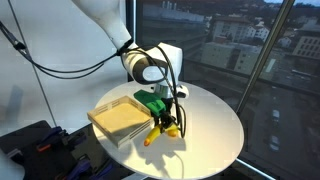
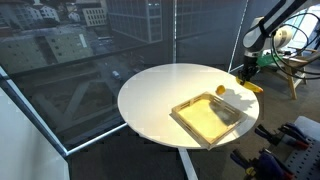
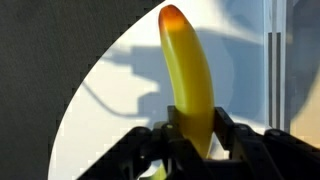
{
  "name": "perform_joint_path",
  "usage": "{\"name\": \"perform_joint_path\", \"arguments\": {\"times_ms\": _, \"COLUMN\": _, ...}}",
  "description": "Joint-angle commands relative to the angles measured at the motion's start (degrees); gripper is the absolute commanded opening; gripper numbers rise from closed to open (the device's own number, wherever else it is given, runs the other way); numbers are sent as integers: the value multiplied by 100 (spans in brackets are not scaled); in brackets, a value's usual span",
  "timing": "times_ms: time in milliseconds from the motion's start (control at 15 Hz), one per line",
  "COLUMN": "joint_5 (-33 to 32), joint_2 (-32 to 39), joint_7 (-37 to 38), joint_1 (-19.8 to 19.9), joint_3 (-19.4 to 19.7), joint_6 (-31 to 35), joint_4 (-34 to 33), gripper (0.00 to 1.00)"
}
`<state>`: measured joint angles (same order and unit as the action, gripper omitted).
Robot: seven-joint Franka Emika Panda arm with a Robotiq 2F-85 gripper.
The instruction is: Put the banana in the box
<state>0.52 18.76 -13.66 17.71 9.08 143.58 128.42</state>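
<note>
As I read an exterior view from the left, I first meet the box (image 1: 118, 120), a shallow tan tray lying on the round white desk (image 1: 215, 140) toward its left side. Just right of the box sits something green (image 1: 151, 102) under the wrist of the white arm (image 1: 108, 22); I cannot tell what it is. Next comes the claw (image 1: 170, 110), pointing down and pinching the banana (image 1: 163, 129). The banana hangs yellow below it, just beside the box's right corner and outside its walls. The banana's lower end hangs clear of the desk. Further right, the window (image 1: 265, 60) looks over city buildings.

In an exterior view that faces the desk (image 2: 150, 95) from another place, the box (image 2: 207, 119) lies on the right half of the top. A small yellow thing (image 2: 222, 90) sits just beyond the box's far wall, too small for me to name. Right of it, near the desk's edge, the banana (image 2: 251, 88) hangs under the claw (image 2: 250, 72), apart from the box.

In the wrist view, the left finger (image 3: 150, 152) comes up dark from the bottom edge. The banana (image 3: 190, 75) stands between the fingers, its orange-tinged tip toward the top of the picture. The claw (image 3: 192, 138) is clamped on the banana's lower part, with the right finger (image 3: 237, 140) pressed to its other side. Behind them lies the white desk (image 3: 110, 120), carrying the claw's shadow.
</note>
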Motion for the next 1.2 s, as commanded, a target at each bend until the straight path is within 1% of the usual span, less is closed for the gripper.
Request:
{"name": "perform_joint_path", "arguments": {"times_ms": 0, "joint_5": 128, "joint_2": -199, "joint_7": -103, "joint_1": -9, "joint_3": -10, "joint_6": -230, "joint_4": -28, "gripper": 15}}
{"name": "perform_joint_path", "arguments": {"times_ms": 1133, "joint_5": 222, "joint_2": -482, "joint_7": -186, "joint_1": -309, "joint_3": -256, "joint_6": -375, "joint_4": 84, "gripper": 15}}
